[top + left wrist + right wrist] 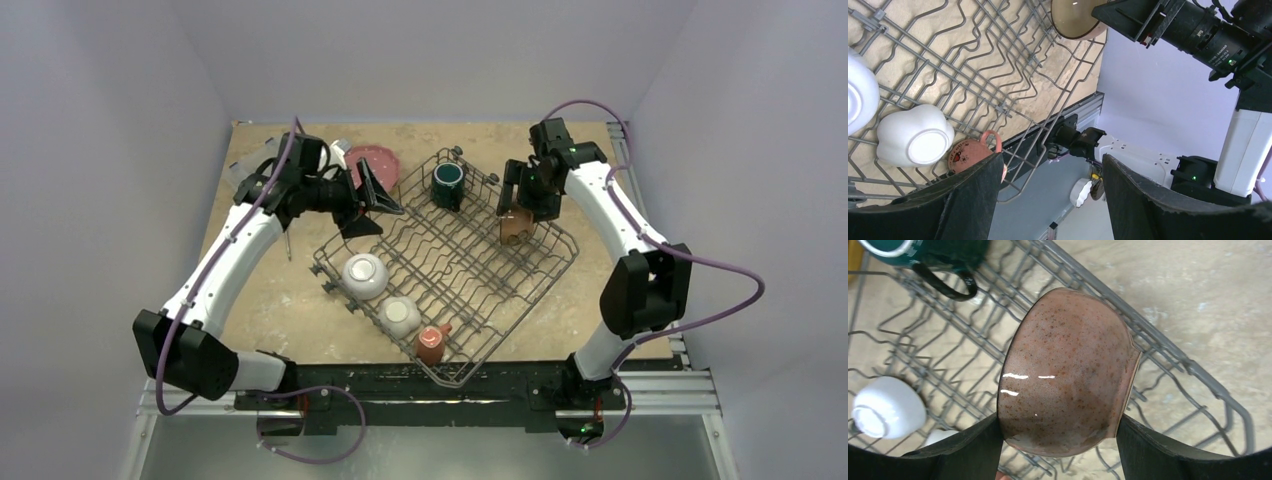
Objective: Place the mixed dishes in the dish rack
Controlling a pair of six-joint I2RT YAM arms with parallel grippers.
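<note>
**1. Position.** The brown bowl (pixel 1068 375) is clamped in the right gripper (pixel 1058 430). We see it turned on edge above the far right corner of the dish rack (pixel 470 290). The fingers (pixel 1153 450) bear on opposite sides of the bowl wall, closed only as far as its width allows. The left gripper (pixel 1050 180) is spread wide, holds nothing, and hovers over the rack's far left edge.

**2. Other dishes.** Four dishes sit in the rack:
- dark teal mug (pixel 447 185)
- white bowl (pixel 364 275)
- small floral bowl (pixel 400 316)
- red-and-white mug (pixel 432 343)

The pink white-dotted plate (pixel 375 160) lies on the table (pixel 280 310) beyond the rack, partly hidden by the left arm.

**3. Handling.** We judge the brown bowl to be glazed ceramic: rigid, moderately heavy, and liable to chip or break if dropped onto the wire.
- The glaze shows sharp highlights, so we treat it as slippery. A pinch across the curved wall may slide if the wrist rolls.
- We advise seating the bowl in the rack before the fingers open.
- The plate appears thin and flat on the table. We expect its rim to be the only workable place to take hold.

**4. Markings.** We read no brand or label on any dish. The red-and-white mug carries small dark figures but no text. In the left wrist view, the black housing (pixel 1198 32) on the right arm bears white lettering too small to read.
</note>
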